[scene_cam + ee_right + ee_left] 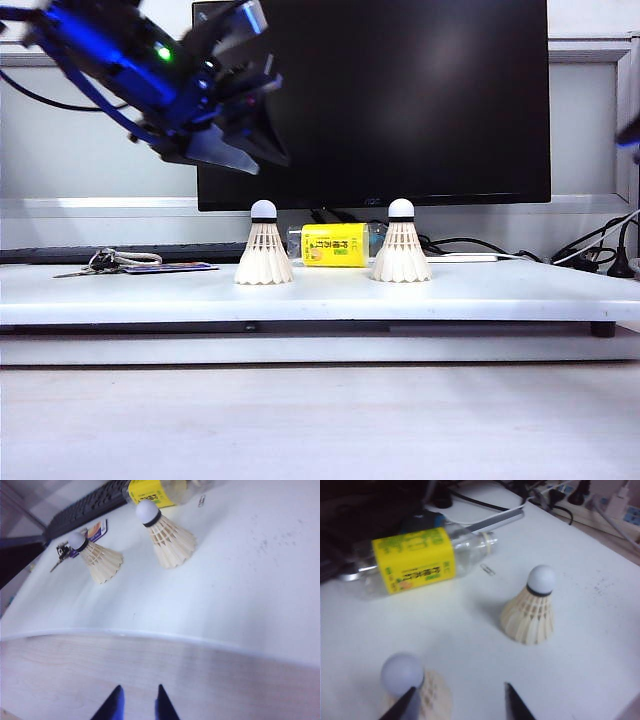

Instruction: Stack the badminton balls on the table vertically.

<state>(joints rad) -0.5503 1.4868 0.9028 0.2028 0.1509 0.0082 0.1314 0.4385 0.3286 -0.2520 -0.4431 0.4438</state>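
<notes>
Shuttlecocks (264, 245) (401, 243) upright, apart, L gripper (460, 702) open above, R gripper (136, 702) seemingly open

- Two badminton balls — one on the left (264, 245) and one on the right (401, 243), both standing upright on their feather skirts, cork tips up, well apart and not stacked.
- One table (320, 300), a white slab bearing the shuttlecocks, bottle, keys and paper clip.
- One clear bottle (335, 245) with a yellow label, lying on its side between and behind the two shuttlecocks.
- One black monitor (400, 100).
- One dark keyboard (85, 510).
- One bunch of keys (110, 262).
- One paper clip (488, 570) beside the bottle.
- Two grippers — the left gripper (235, 140) above the left shuttlecock with fingers spread, the right gripper (137, 705) parted over the wood surface in front of the table.
</notes>
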